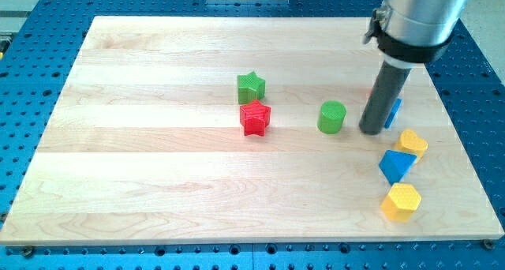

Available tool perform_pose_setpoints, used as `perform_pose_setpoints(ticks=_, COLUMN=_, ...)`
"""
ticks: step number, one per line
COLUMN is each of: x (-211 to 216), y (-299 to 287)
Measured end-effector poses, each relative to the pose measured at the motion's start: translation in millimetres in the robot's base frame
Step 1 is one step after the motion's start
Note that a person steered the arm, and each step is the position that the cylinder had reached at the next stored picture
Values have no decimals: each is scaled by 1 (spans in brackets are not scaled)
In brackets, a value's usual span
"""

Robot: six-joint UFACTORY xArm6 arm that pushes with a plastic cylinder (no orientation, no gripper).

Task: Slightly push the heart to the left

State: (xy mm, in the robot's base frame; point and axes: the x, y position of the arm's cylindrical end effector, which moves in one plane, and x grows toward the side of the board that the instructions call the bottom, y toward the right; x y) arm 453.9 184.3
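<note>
A yellow block (413, 143) that looks heart-shaped lies near the board's right edge. My tip (370, 132) rests on the board to the upper left of it, a short gap apart. The rod covers most of a blue block (394, 112) just right of it, whose shape I cannot make out. A sliver of something red (370, 92) shows at the rod's left edge. A green cylinder (332, 117) stands just left of my tip.
A blue block (396, 165) and a yellow hexagon (402, 201) lie below the yellow heart-like block. A green star (251, 87) and a red star (255, 118) touch near the board's middle. The wooden board (158, 183) lies on a blue perforated table.
</note>
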Motion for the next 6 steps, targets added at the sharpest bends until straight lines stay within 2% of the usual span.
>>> perform_pose_setpoints(ticks=1, x=-4, y=56)
perform_pose_setpoints(ticks=2, x=40, y=110)
perform_pose_setpoints(ticks=3, x=84, y=82)
perform_pose_setpoints(ticks=5, x=48, y=38)
perform_pose_setpoints(ticks=6, x=52, y=42)
